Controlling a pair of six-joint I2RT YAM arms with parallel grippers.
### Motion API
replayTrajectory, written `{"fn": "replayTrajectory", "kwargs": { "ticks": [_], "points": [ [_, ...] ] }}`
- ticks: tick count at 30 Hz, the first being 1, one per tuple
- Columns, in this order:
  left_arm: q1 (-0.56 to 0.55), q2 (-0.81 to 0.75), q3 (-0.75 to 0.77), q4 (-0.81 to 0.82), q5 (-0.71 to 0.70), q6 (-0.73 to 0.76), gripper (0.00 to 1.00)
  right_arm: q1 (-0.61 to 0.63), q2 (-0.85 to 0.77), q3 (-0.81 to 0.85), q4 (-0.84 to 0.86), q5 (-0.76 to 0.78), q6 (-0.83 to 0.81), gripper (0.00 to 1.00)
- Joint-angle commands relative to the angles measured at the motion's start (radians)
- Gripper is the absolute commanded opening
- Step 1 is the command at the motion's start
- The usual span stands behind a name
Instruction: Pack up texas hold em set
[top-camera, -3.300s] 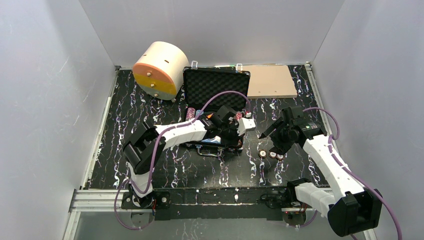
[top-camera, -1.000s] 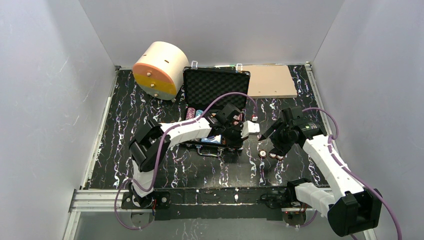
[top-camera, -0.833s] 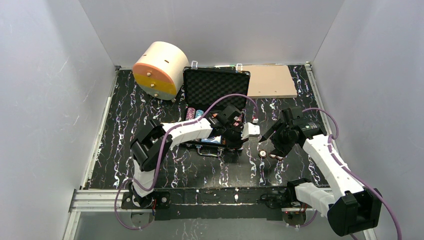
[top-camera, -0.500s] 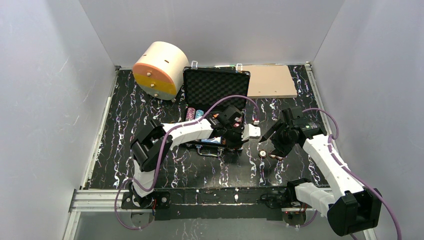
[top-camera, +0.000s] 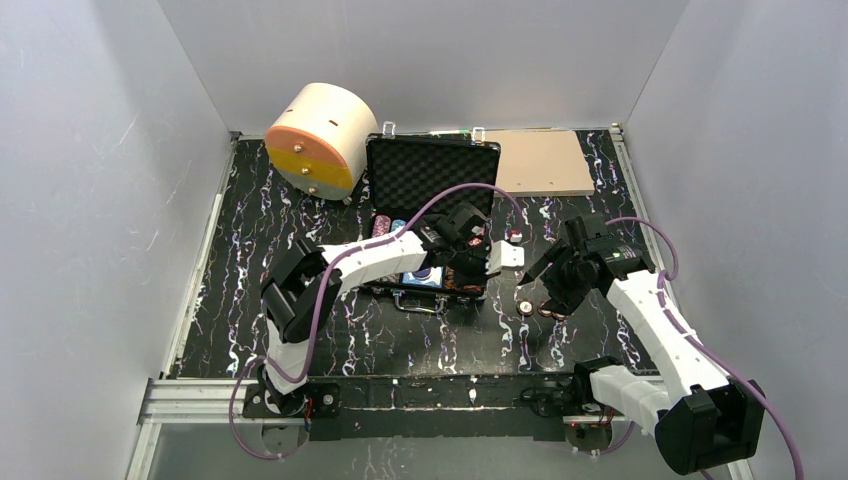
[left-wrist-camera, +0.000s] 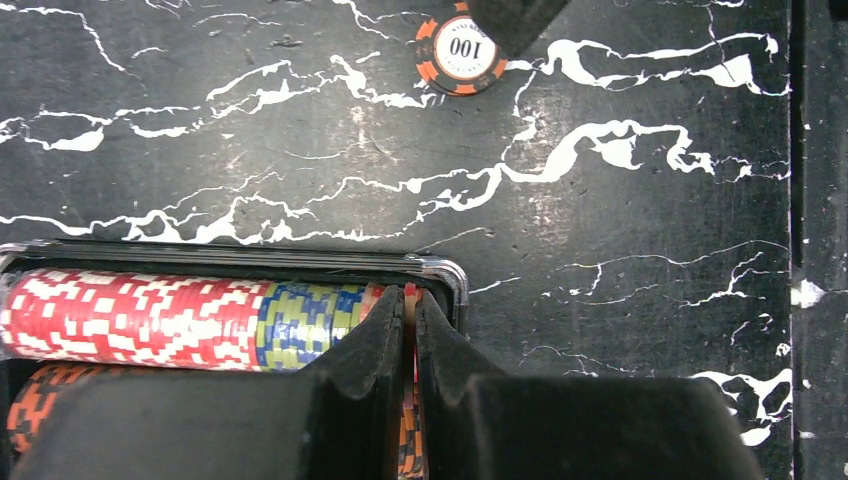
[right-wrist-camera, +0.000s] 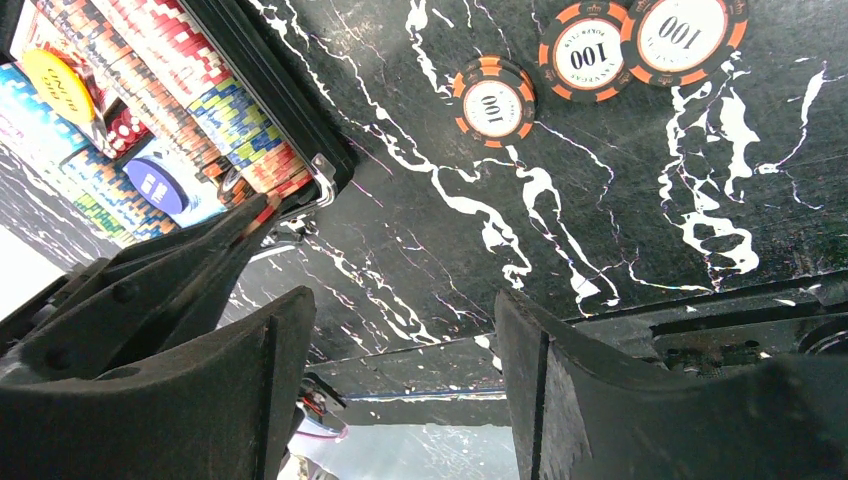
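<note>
White arms (top-camera: 370, 262), black joints (top-camera: 290, 290), purple cables (top-camera: 455, 190)

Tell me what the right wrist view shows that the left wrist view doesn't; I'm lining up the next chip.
Only the right wrist view: three loose 100 chips on the table, the yellow button, blue button and red dice inside the case, and the open right end effector.
Only the left wrist view: a dark tip overlapping one chip at the top edge.
Both: the case's corner, its red-and-white chip row, the marbled table, and the shut left end effector at that corner.
</note>
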Motion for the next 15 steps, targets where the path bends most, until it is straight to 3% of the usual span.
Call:
{"fn": "replayTrajectory", "kwargs": {
  "ticks": [1,15],
  "points": [
    [0.004,-0.017,0.037,-0.017,-0.005,0.027,0.00,-0.003,-0.017,0.013,-0.004,-0.009,0.011,0.74],
    [0.004,-0.041,0.042,-0.036,0.016,0.005,0.00,-0.004,-0.013,0.010,0.003,-0.010,0.011,0.74]
  ]
}}
